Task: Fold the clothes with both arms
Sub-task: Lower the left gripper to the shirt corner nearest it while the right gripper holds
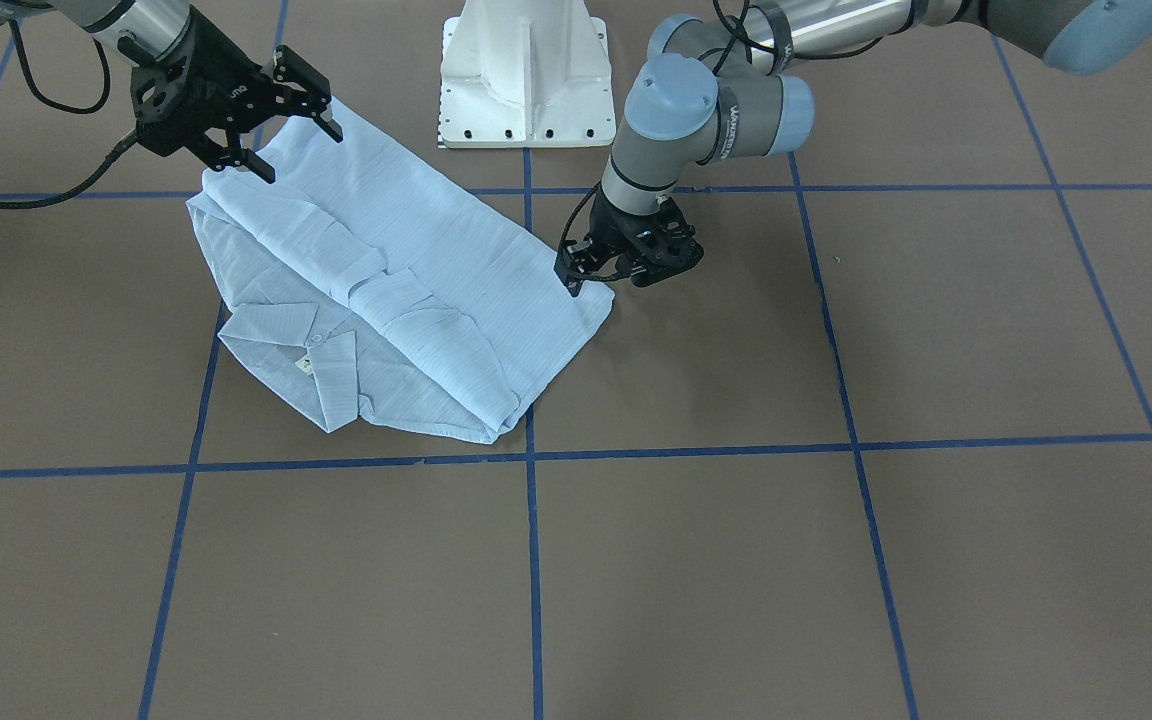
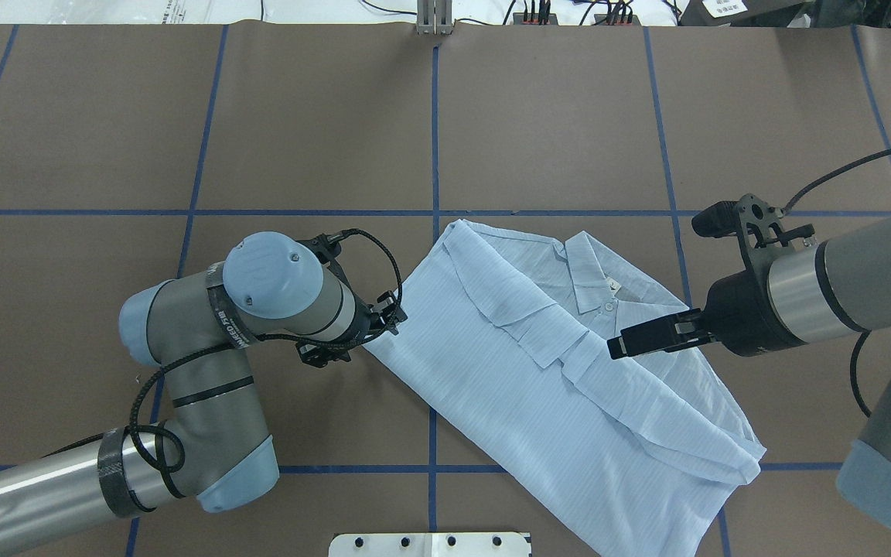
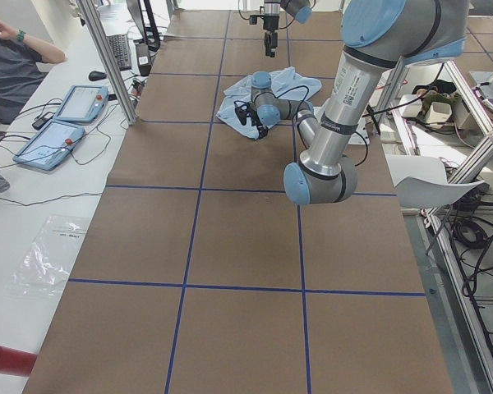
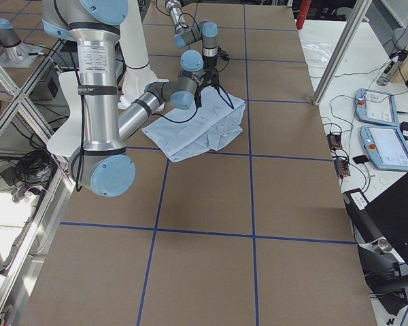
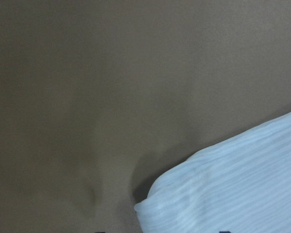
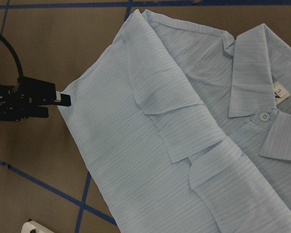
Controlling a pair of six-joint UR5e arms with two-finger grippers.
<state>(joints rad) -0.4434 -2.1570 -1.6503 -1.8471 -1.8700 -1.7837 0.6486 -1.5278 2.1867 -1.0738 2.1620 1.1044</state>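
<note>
Left wrist-mounted view crops the shirt (image 5: pixel 233 179) to one corner

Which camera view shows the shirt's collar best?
Right wrist-mounted: the collar is close, with its button and neck label visible. Overhead and front-facing show it smaller. In the side views the shirt is tiny. Left wrist sees only a shirt edge.

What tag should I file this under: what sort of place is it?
Probably a robotics lab: brown table taped into a blue grid, silver aluminium frame post, grey teach pendants with red buttons.
</note>
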